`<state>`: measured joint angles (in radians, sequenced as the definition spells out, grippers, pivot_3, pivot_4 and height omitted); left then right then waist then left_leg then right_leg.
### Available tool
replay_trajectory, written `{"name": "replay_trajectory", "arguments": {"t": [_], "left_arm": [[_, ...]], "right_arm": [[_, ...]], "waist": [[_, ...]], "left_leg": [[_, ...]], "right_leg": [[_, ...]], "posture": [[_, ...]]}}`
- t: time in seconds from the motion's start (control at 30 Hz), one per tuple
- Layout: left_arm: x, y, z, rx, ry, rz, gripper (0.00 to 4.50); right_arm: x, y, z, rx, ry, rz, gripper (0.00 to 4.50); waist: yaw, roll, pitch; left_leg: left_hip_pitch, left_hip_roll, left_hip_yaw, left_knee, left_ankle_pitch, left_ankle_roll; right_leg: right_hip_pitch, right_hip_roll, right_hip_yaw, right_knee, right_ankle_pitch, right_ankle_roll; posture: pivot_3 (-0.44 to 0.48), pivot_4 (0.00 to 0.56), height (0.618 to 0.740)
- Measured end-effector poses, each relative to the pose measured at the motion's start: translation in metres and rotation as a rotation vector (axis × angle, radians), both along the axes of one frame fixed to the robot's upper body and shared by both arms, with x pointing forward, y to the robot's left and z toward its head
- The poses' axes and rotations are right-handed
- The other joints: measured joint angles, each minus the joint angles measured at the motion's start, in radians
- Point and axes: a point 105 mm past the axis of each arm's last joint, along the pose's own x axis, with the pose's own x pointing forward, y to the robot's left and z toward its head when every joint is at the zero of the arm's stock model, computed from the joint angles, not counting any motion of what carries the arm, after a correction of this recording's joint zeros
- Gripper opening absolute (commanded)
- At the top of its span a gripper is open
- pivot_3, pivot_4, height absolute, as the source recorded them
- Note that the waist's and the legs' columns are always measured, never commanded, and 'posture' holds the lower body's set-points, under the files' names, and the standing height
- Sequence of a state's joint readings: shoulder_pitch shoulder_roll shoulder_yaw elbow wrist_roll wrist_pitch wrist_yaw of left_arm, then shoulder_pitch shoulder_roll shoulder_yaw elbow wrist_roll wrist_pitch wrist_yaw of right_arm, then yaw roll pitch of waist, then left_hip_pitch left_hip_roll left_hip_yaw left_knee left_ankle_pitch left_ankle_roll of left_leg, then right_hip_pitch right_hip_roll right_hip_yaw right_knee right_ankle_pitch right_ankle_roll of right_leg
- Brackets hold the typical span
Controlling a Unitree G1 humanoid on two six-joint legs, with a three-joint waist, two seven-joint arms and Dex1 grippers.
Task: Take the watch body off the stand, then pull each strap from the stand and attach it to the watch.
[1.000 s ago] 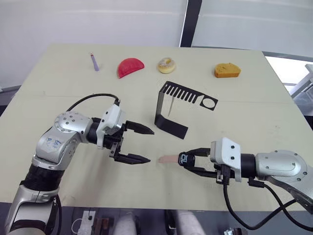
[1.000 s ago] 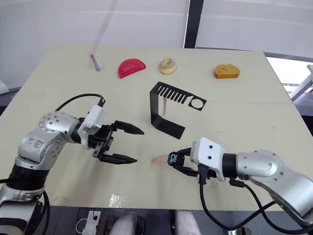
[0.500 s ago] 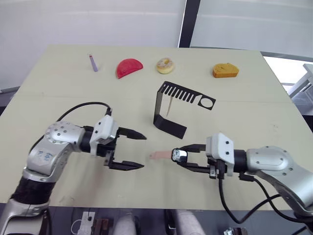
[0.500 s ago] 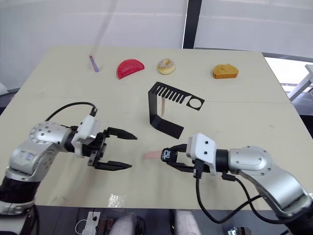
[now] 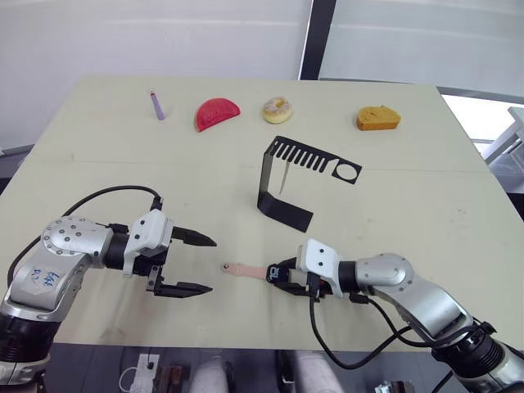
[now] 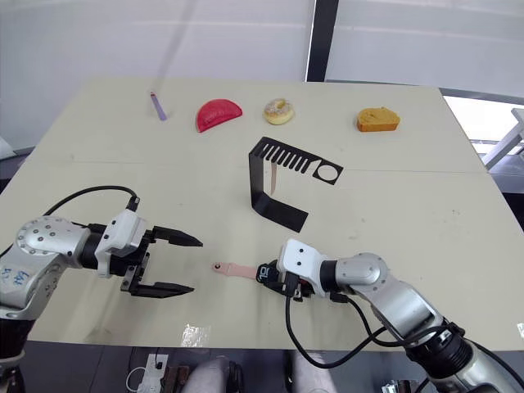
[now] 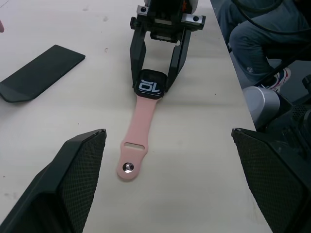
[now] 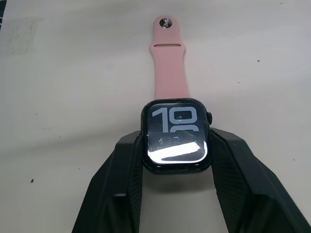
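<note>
From the head views, the watch body [image 5: 273, 273] is seen clamped in the right hand [image 5: 278, 274] at the near middle of the bench [image 5: 409, 188], one strap [image 5: 244, 269] trailing left toward the left hand [image 5: 196, 264], spread apart. The stand [image 5: 286, 184] is farther back, a second strap [image 6: 268, 178] hanging on it.

In the left wrist view, the strap [image 7: 138, 145] lies flat between the fingers [image 7: 68, 184], untouched.

In the right wrist view, the watch body [image 8: 176, 136] is gripped at both sides.
</note>
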<state>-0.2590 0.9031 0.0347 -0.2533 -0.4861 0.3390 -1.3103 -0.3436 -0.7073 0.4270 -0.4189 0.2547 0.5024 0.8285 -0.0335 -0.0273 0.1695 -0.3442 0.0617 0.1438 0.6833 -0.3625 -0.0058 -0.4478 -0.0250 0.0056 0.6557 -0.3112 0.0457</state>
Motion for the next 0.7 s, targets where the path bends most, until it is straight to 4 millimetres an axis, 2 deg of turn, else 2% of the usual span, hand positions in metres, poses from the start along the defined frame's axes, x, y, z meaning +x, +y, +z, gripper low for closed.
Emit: {"name": "replay_trajectory", "arguments": {"t": [0.07, 0.17, 0.27, 0.37, 0.53, 0.6, 0.7], "left_arm": [[0.001, 0.000, -0.002, -0.005, 0.013, 0.004, 4.50], [0.000, 0.001, -0.003, -0.020, 0.065, 0.021, 4.50], [0.001, 0.011, -0.006, -0.035, 0.086, 0.090, 4.50], [0.005, 0.031, -0.005, -0.070, 0.103, 0.221, 4.50], [-0.001, 0.070, -0.001, -0.136, 0.144, 0.442, 4.50], [-0.001, 0.087, -0.004, -0.151, 0.141, 0.536, 4.50], [0.003, 0.103, -0.001, -0.187, 0.107, 0.635, 4.50]], "right_arm": [[0.001, -0.001, 0.008, 0.011, -0.004, 0.020, 4.48], [0.000, -0.015, 0.027, 0.026, -0.028, 0.024, 4.48], [-0.010, -0.044, 0.049, 0.074, -0.046, -0.044, 4.48], [-0.024, -0.078, 0.053, 0.129, 0.010, -0.168, 4.48], [-0.048, -0.140, 0.055, 0.216, 0.050, -0.458, 4.48], [-0.056, -0.157, 0.051, 0.228, 0.057, -0.542, 4.48], [-0.060, -0.167, 0.050, 0.247, 0.045, -0.604, 4.48]], "waist": [[0.001, 0.000, 0.000], [0.004, 0.000, 0.000], [0.009, 0.000, 0.000], [0.009, -0.001, 0.000], [0.001, -0.001, -0.001], [0.001, -0.001, -0.001], [0.000, -0.002, -0.001]], "left_leg": [[0.000, 0.000, 0.000, 0.000, 0.000, 0.000], [0.000, 0.000, 0.000, 0.000, 0.000, 0.000], [0.000, 0.000, -0.002, -0.001, -0.001, 0.000], [0.000, 0.000, -0.002, -0.001, -0.001, 0.000], [0.006, 0.000, 0.000, -0.003, -0.001, -0.001], [0.009, 0.000, 0.000, -0.004, -0.001, -0.001], [0.010, 0.000, 0.001, -0.003, -0.001, -0.001]], "right_leg": [[0.000, 0.000, 0.000, 0.000, 0.000, 0.000], [0.000, 0.000, 0.000, 0.000, 0.000, 0.000], [0.001, 0.000, -0.001, -0.001, 0.000, 0.000], [0.002, 0.000, -0.001, -0.002, 0.000, 0.000], [0.005, 0.000, 0.001, -0.001, 0.000, 0.000], [0.007, 0.000, 0.002, -0.001, 0.000, 0.000], [0.008, 0.000, 0.002, -0.001, 0.000, 0.000]], "posture": [[0.000, 0.150, 0.737], [0.000, 0.150, 0.737], [0.000, 0.150, 0.737], [0.000, 0.150, 0.737], [0.000, 0.150, 0.737], [0.000, 0.150, 0.737], [0.000, 0.150, 0.737]]}}
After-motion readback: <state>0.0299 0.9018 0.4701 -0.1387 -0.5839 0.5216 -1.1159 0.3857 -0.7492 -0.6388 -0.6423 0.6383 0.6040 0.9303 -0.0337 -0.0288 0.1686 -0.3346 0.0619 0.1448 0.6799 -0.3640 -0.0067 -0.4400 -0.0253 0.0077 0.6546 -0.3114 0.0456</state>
